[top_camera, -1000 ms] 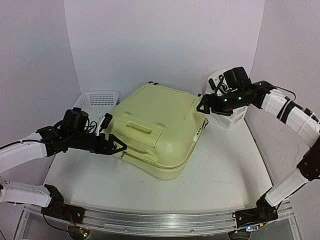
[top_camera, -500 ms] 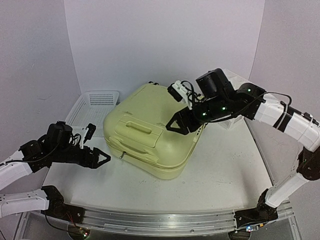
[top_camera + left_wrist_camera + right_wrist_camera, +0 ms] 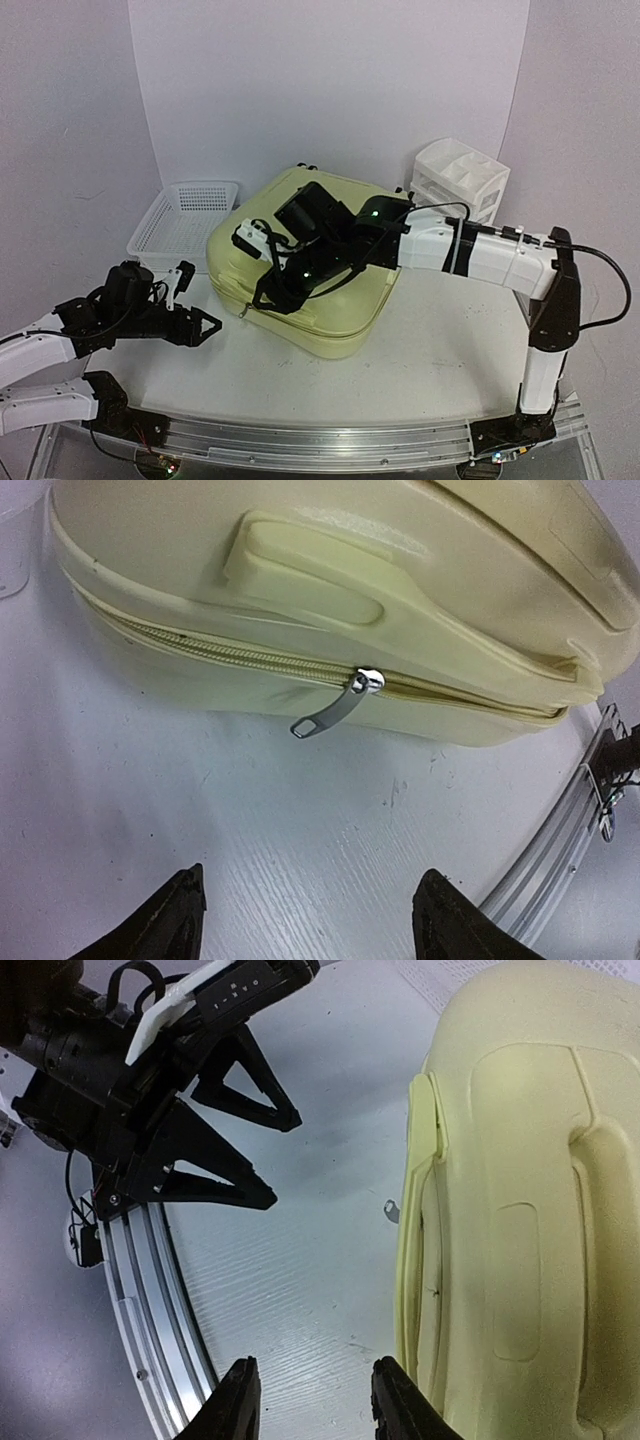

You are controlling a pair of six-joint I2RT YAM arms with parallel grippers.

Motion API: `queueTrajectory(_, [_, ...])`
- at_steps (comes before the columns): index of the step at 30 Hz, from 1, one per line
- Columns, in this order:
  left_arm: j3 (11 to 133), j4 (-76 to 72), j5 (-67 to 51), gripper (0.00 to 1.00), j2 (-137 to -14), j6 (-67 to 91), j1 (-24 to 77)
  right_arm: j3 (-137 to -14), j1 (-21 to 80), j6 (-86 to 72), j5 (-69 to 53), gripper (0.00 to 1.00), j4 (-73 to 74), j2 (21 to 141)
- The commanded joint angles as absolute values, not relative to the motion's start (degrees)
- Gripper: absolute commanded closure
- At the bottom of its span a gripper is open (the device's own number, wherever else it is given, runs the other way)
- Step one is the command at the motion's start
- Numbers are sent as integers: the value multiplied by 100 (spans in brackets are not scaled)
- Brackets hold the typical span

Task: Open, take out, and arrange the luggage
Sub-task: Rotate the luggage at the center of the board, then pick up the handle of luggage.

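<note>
Pale walls close in a white counter (image 3: 440,350) where the luggage (image 3: 345,315) lies flat and zipped shut at the middle, between a mesh basket (image 3: 185,215) at the back left and a drawer organizer (image 3: 460,180) at the back right. Its zipper pull (image 3: 335,712) sticks out from the near-left seam. The left end effector (image 3: 210,325) is low over the counter, released, jaws wide and aimed at that pull but apart from it. The right end effector (image 3: 315,1375) reaches across the lid to the same corner, jaws narrowly parted and grasping nothing. With both crowding one spot, they could collide. The thin pull may slip from a pinch, and an unbraced tug could drag the shell across the smooth counter. An arm lying over the lid would also block it from lifting.
</note>
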State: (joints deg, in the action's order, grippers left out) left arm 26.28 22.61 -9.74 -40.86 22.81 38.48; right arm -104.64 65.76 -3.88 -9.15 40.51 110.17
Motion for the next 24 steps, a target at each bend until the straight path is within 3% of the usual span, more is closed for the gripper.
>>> queueTrajectory(1, [2363, 983, -1233, 30, -4260, 1789, 3857, -11030, 6703, -48, -461, 62, 4120, 11352])
queueTrajectory(11, [2121, 327, -1061, 37, -4576, 930, 3858, -11276, 7011, 315, 1058, 64, 4236, 12062])
queueTrajectory(20, [1770, 59, -904, 37, -4192, 1423, 3858, -10903, 7079, 409, 1732, 72, 3830, 12193])
queueTrajectory(24, [1504, -207, -865, 37, -3935, 1712, 3858, -10538, 7101, 383, 2408, 63, 3472, 11941])
